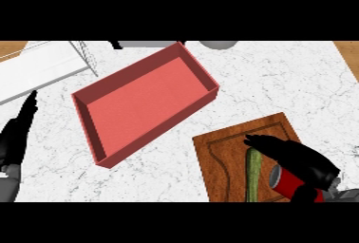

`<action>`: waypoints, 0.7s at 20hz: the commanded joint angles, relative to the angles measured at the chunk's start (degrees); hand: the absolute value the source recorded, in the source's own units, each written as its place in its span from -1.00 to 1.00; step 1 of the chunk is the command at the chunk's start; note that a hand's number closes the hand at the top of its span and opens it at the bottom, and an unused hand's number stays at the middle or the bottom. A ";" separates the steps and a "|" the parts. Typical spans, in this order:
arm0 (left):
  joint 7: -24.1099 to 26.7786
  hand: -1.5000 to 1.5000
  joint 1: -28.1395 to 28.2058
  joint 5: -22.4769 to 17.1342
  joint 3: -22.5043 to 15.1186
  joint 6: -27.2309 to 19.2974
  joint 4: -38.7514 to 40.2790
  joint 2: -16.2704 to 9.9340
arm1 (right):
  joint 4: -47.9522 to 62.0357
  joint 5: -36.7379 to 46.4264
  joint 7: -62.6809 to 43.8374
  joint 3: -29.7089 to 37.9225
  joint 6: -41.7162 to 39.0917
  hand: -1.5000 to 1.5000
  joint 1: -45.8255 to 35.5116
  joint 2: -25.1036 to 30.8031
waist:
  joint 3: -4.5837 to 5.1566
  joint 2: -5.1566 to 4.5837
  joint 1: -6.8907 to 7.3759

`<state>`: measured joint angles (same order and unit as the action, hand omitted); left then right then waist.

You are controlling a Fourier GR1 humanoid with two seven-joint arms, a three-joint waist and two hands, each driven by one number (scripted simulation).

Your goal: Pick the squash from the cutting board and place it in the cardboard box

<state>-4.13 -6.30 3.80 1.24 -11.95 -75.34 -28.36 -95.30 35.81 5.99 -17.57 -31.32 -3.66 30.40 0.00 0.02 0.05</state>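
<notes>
The squash (pixel 253 178), long, thin and green, lies lengthwise on the brown wooden cutting board (pixel 224 161) at the lower right. My right hand (pixel 298 156) hovers over the board just right of the squash. Its fingers (pixel 261 141) stretch out past the squash's far end and are not curled round it. The box (pixel 144 102) is red with low walls. It sits at an angle in the middle of the counter, up and left of the board, with nothing inside. My left hand (pixel 17 130) rests open at the left edge, fingers up.
A white flat object (pixel 38 71) with a thin wire frame beside it lies at the top left. A grey rounded thing (pixel 219 44) and a dark piece (pixel 116 45) show at the far edge. White marble counter (pixel 280 80) surrounds the box.
</notes>
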 commanded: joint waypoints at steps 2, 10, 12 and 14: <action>0.01 0.00 -1.20 3.23 0.75 -0.25 1.74 3.08 | -1.63 0.91 0.98 0.74 -2.42 -1.00 0.51 -3.33 | 0.00 -0.02 -0.11; 1.21 0.00 -1.80 2.95 4.61 3.22 2.64 2.81 | -4.13 3.00 2.73 -1.07 -2.67 -1.00 1.66 -8.00 | 0.00 -0.05 -0.10; 3.22 0.00 2.19 4.49 4.82 2.80 0.69 4.06 | -12.50 0.49 0.56 2.01 -8.21 -1.00 6.02 -5.40 | 0.01 0.02 -0.18; -0.53 0.00 1.92 5.42 3.74 2.23 -2.89 5.20 | -15.11 3.35 -4.23 -0.90 -9.14 -1.00 6.31 -7.44 | 0.01 0.05 -0.16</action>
<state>-4.25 -4.83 7.82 5.02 -9.36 -77.20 -24.94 -105.06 37.95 6.47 -17.34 -37.42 1.21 24.80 0.00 0.05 -0.06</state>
